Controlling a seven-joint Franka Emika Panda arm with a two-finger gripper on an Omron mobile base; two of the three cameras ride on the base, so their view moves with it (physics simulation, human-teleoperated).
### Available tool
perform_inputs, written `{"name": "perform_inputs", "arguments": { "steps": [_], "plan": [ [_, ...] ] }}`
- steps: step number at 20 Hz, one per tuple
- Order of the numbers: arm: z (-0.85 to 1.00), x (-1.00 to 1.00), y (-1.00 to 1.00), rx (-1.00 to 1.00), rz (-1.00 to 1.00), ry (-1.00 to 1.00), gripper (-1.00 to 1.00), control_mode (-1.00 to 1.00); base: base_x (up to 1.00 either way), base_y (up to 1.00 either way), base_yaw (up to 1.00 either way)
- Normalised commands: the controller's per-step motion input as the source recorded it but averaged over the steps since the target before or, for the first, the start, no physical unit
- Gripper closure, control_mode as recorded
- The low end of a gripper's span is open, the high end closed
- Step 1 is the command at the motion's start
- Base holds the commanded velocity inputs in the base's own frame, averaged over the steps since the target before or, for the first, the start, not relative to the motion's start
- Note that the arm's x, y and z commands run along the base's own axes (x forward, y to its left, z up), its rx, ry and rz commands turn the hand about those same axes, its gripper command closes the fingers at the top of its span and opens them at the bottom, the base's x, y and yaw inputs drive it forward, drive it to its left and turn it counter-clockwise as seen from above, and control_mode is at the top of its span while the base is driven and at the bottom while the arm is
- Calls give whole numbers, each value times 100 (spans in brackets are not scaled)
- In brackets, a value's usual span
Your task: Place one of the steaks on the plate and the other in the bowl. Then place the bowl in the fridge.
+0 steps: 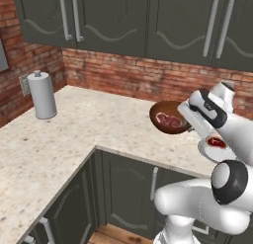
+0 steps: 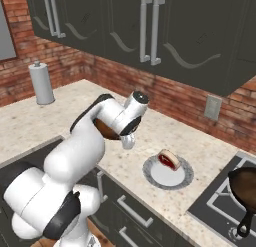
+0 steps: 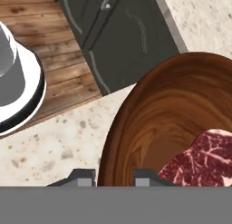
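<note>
- Fingertips [image 3: 84, 177] of the gripper [image 3: 115, 177] stand close together, pinched on the near rim of the brown bowl [image 3: 181, 128], one tip outside the wall and one inside, as the hand view shows.
- One steak [image 3: 206, 157] lies in the bowl's bottom, against the side away from the pinched rim.
- From the left base view, the bowl [image 1: 169, 117] sits tilted at the end of the white arm, its opening turned toward the camera, the steak [image 1: 169, 120] showing inside; whether it rests on the counter [image 1: 99, 124] or hangs just above it cannot be told.
- Second steak [image 2: 168, 159] rests on the pale plate [image 2: 168, 172], toward its far rim, in the right base view; the plate sits near the counter's front edge, just beside the stove [image 2: 220, 206].
- Black frying pan [image 2: 246, 188] stands on the stove, well apart from the bowl [image 2: 104, 128], which is mostly hidden behind the arm.
- Paper towel roll [image 1: 42, 95] stands upright by the brick wall [image 1: 148, 75] at the far left corner, with a broad bare stretch of counter between it and the bowl.
- Dark cabinets [image 1: 148, 20] hang overhead; dark doors [image 1: 128, 188] and wooden floor [image 3: 54, 51] lie below the counter edge.
</note>
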Motion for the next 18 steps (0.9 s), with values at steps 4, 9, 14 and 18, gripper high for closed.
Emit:
{"name": "perform_inputs", "arguments": {
  "steps": [4, 9, 14, 18],
  "plan": [
    [51, -100, 73, -11, 16, -6, 100, -100, 0, 0, 0],
    [35, -100, 33, -2, 10, -36, 100, -100, 0, 0, 0],
    [64, -100, 1, 0, 7, -40, 100, -100, 0, 0, 0],
    [88, -100, 0, 1, 18, -17, 100, -100, 0, 0, 0]
  ]
}}
